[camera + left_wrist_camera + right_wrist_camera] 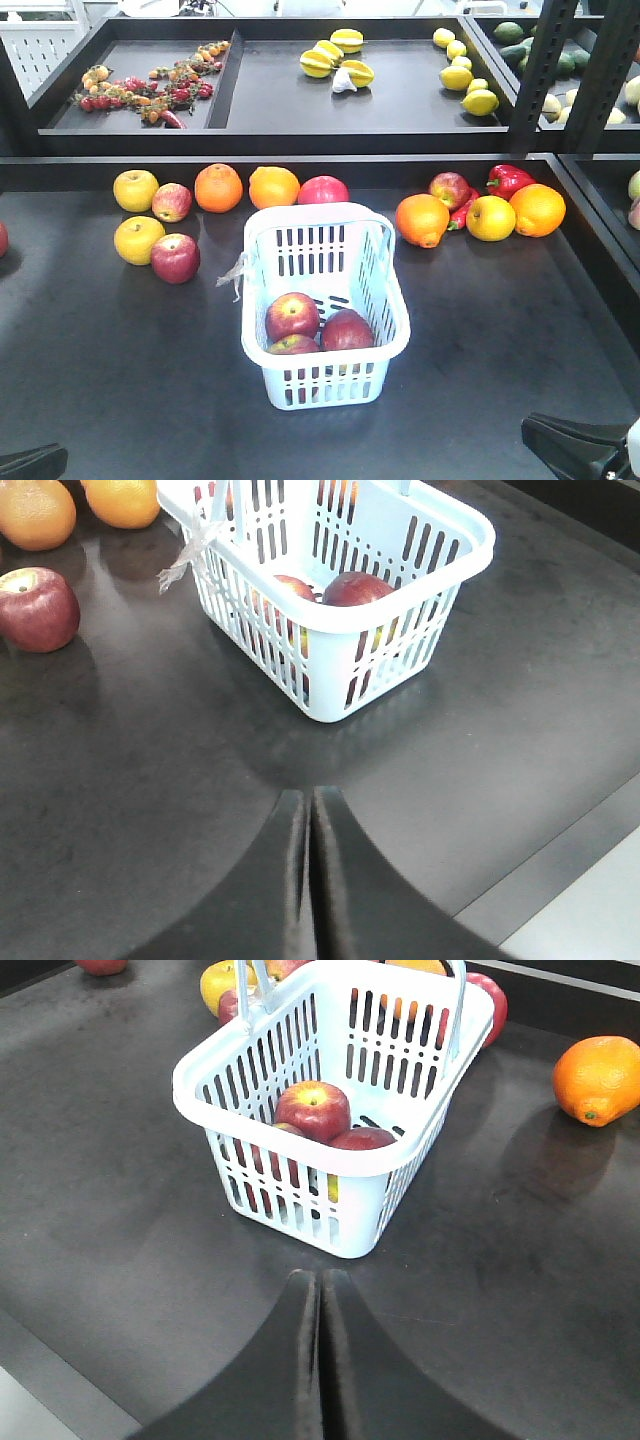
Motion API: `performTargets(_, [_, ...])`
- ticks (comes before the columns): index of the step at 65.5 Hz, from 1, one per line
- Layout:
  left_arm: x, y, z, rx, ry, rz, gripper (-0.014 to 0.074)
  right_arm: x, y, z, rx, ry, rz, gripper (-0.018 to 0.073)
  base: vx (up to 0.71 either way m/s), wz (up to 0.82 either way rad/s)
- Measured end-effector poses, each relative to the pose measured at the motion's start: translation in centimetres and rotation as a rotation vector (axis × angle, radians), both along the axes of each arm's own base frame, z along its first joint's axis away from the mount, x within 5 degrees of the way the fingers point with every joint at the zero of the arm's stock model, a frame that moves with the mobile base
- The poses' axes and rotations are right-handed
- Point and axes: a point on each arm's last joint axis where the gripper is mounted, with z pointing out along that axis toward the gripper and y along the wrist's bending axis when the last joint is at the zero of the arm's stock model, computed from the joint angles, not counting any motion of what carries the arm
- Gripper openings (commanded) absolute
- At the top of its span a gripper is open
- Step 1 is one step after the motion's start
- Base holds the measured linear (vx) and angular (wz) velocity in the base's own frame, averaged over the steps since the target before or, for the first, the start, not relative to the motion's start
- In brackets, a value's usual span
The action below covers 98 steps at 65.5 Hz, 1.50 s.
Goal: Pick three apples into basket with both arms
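Three apples (292, 316) are seen lying in the basket (385, 330), so the left gripper (306, 810) and right gripper (320, 1290), fingers pressed together and empty, are apparently held back because the task seems done.

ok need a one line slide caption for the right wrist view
Closed right gripper faces the basket, three apples inside, an orange off to the side.

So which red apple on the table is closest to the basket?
The apple just behind the basket, beside an orange. The other loose red apples sit farther away, and three more are already inside the basket.
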Motion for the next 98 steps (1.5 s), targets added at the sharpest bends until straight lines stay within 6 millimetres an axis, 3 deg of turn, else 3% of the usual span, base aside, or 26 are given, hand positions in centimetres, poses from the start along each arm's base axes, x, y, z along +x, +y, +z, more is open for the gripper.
performTargets(98, [0.0, 0.0, 0.0, 0.0, 0.0, 0.0, -0.0006, 0.0, 0.0, 0.0, 0.001, 0.001, -0.001, -0.0005, 0.0, 0.0])
